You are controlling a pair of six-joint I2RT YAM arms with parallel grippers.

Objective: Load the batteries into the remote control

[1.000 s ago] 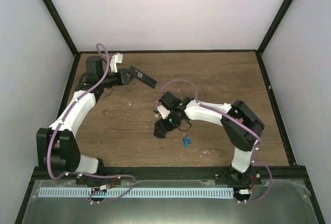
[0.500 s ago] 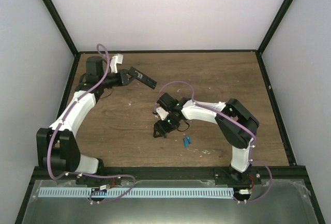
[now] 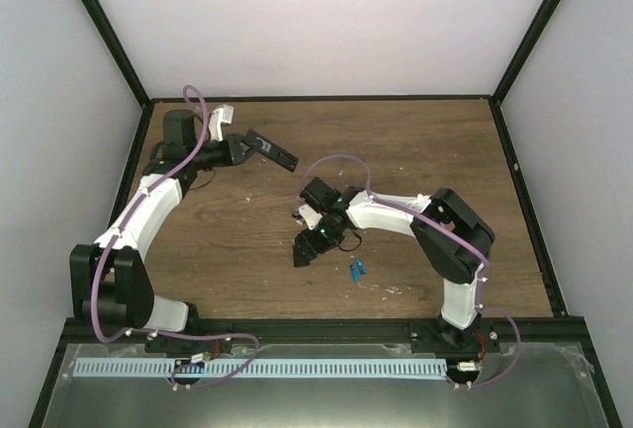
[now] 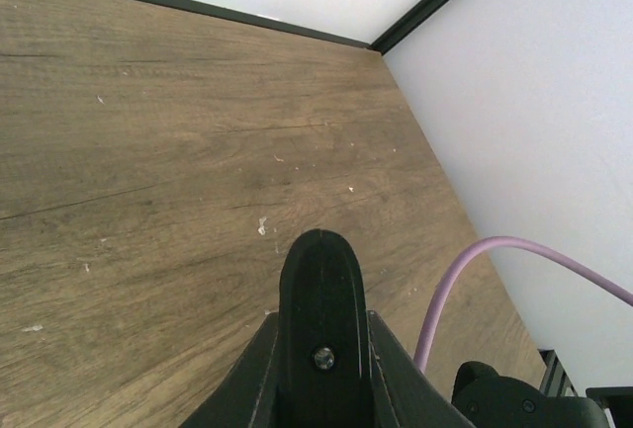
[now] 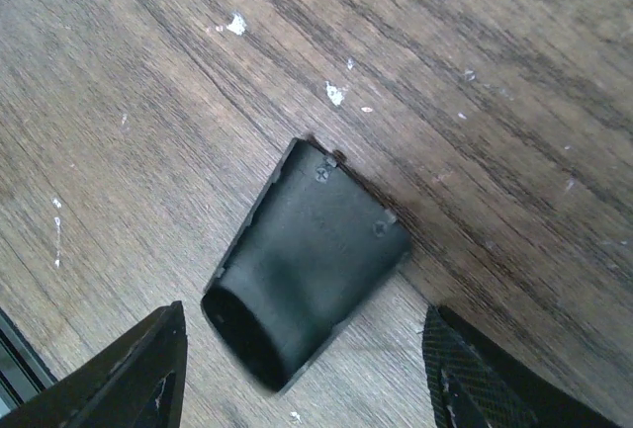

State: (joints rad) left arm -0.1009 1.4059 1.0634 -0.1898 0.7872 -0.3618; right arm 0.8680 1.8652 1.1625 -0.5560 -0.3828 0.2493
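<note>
The remote control is a slim black bar held off the table at the back left by my left gripper. In the left wrist view the remote stands end-on between the shut fingers. Two blue batteries lie together on the table, just right of my right gripper. My right gripper is open and hovers low over a short curved black plastic shell with small tabs, which lies on the wood between the fingertips. The batteries are out of both wrist views.
The wooden table is walled by a black frame and white panels. The right arm's elbow rises at the right. A purple cable crosses the left wrist view. A metal tray with a white strip lies in front.
The right arm's elbow has swung left and its gripper has settled slightly lower over the black shell. The left gripper with the remote has barely shifted.
</note>
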